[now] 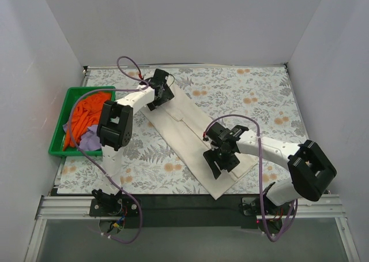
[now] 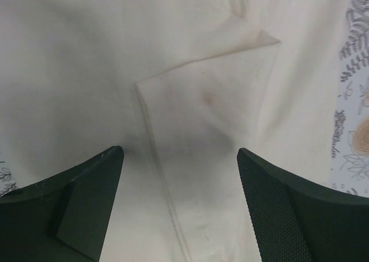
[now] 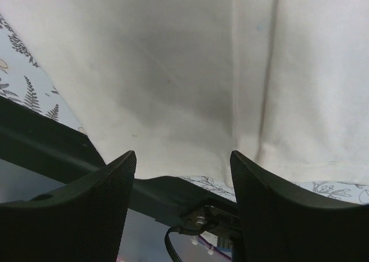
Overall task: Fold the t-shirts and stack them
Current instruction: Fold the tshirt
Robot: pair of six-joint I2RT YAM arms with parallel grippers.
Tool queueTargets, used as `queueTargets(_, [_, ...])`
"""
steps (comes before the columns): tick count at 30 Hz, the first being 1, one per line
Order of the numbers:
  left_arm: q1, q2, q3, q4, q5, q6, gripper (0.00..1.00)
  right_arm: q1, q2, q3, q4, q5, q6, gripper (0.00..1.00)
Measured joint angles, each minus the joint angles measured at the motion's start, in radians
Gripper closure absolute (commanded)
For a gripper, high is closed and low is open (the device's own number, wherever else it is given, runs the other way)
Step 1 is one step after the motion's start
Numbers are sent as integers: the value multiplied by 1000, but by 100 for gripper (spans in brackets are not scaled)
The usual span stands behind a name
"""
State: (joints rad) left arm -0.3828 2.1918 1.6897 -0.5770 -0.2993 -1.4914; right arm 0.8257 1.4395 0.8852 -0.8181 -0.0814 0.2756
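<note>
The cream t-shirt lies folded into a long strip, running diagonally from the back left to the front right of the table. My left gripper is open and empty just above its far end; in the left wrist view the cloth fills the frame with a folded sleeve corner. My right gripper is open and empty above the strip's near end, whose hem shows by the table edge. The orange t-shirt and the lavender t-shirt lie bunched in the green tray.
The floral tablecloth covers the table. The black front rail runs along the near edge, also in the right wrist view. White walls stand on three sides. The left arm's purple cable loops above the back left.
</note>
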Motion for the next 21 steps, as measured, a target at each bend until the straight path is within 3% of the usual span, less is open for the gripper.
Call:
queueTargets(10, [5, 90, 125, 3, -5, 48, 27, 62, 108, -27, 70, -66, 9, 40])
queueTargets(21, [50, 295, 427, 66, 58, 276, 24, 187, 392, 298, 66, -173, 8, 41])
